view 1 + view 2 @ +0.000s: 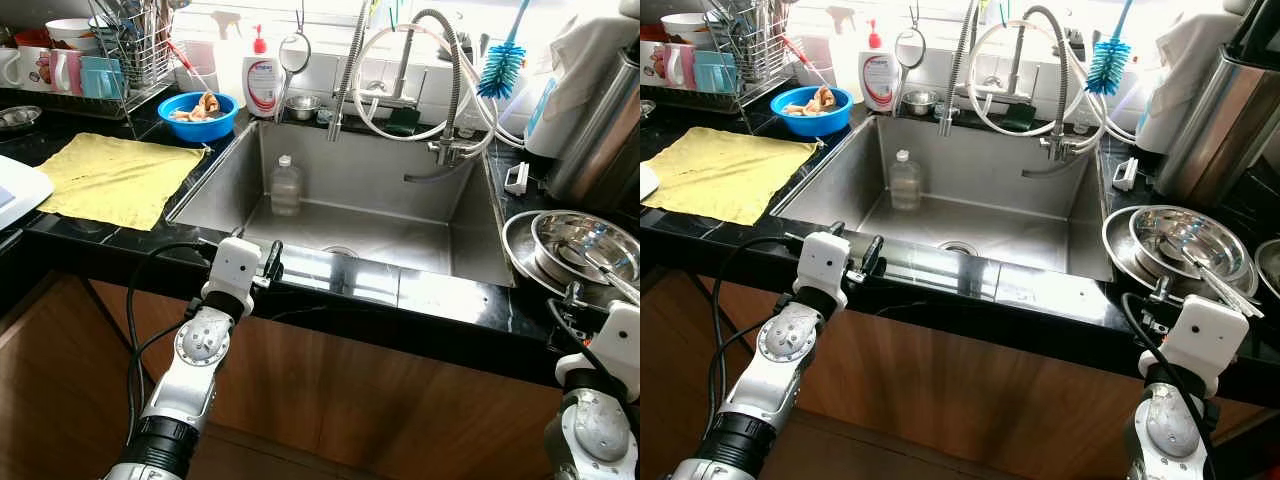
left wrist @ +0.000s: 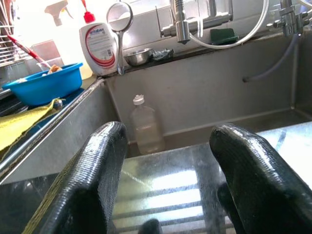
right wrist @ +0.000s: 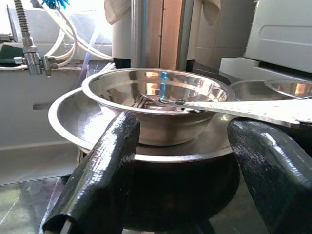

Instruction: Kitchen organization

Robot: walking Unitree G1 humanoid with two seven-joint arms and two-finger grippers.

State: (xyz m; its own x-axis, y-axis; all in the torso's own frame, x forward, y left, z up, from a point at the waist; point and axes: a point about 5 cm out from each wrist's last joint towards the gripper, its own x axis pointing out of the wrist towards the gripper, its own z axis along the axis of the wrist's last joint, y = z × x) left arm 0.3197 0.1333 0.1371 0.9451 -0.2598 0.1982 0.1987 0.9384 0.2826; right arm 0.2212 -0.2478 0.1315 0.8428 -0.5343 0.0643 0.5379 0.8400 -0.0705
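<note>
Left gripper (image 1: 272, 262) hovered at the table's (image 1: 420, 300) front edge, fingers (image 2: 92, 185) spread wide, empty, aimed at the bottle (image 1: 285, 186) upright in the sink (image 1: 462, 232). Right gripper (image 3: 185, 180) likewise gaped, holding nothing, lined up on the stacked steel bowls (image 1: 1185, 240), utensil (image 3: 243, 109) inside, probably to clear them.

a home kitchen is shown: a stainless steel sink (image 1: 470, 255) is set in a black stone counter (image 1: 100, 240) over wooden cabinet fronts (image 1: 400, 410). a pull-down tap (image 1: 440, 90), dish rack (image 1: 130, 50), mugs (image 1: 60, 70), soap bottle (image 1: 261, 85) and steel bowls (image 1: 1180, 240) are ranged around it.
</note>
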